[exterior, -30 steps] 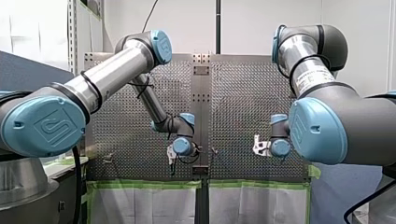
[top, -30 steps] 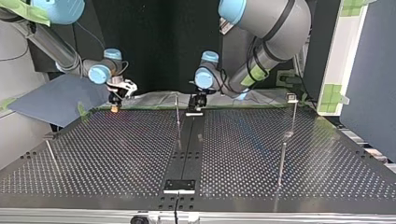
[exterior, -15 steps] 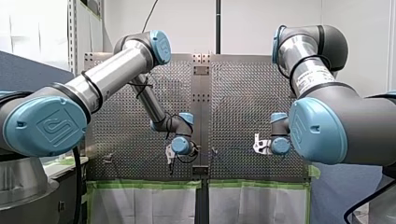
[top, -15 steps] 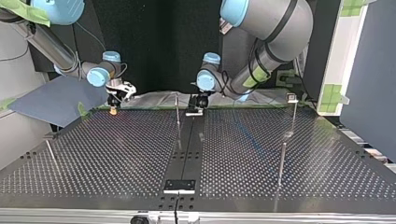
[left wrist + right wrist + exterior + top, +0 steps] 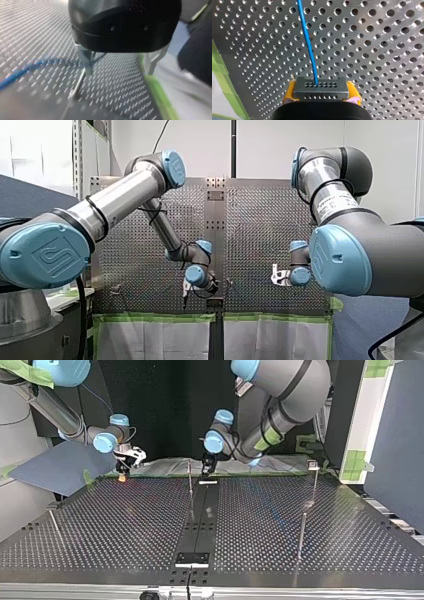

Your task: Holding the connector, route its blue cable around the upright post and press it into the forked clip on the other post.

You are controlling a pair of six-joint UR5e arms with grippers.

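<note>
The connector (image 5: 321,90) sits clamped between the yellow pads (image 5: 290,93) of my right gripper (image 5: 321,94), I'd say so the blue cable (image 5: 308,42) can be steered. Its long axis spans pad to pad, cable face pointing straight ahead, away from the gripper. My left gripper (image 5: 118,68) hangs wide, a thin post (image 5: 78,83) beside one finger.

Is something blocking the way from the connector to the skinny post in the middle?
No, nothing visible. Only table lies between the connector, in my right gripper, and the post. My left gripper hangs just beyond that post.
</note>
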